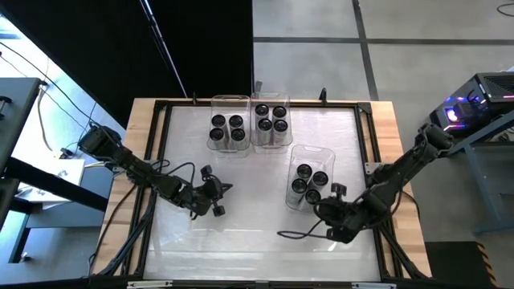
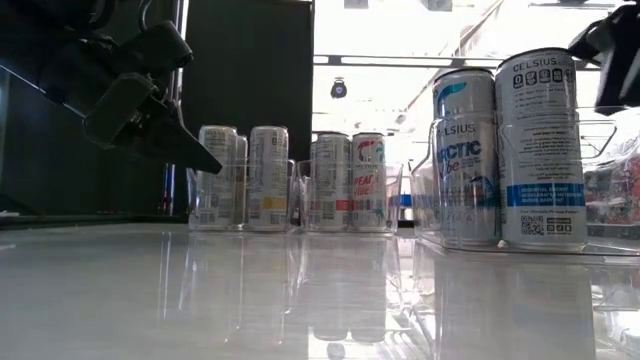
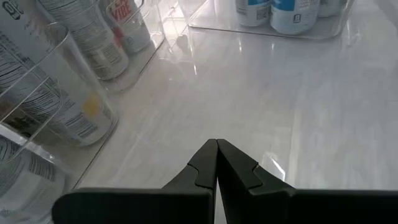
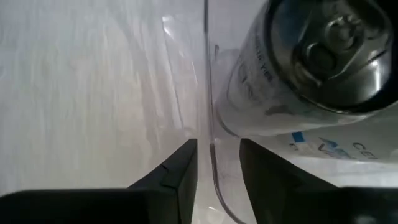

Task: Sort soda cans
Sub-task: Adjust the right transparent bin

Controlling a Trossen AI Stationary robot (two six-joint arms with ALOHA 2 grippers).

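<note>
While soda cans stand upright, right gripper straddles tray wall, slightly open.

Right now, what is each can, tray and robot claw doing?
Left tray: four soda cans upright inside.
Middle tray: four cans upright inside.
Right tray: four cans upright inside, at the near end.
Left claw: shut, empty, over the bare table.
Right claw: slightly open, its fingers on either side of the right tray's clear wall, a can just beyond.
</note>
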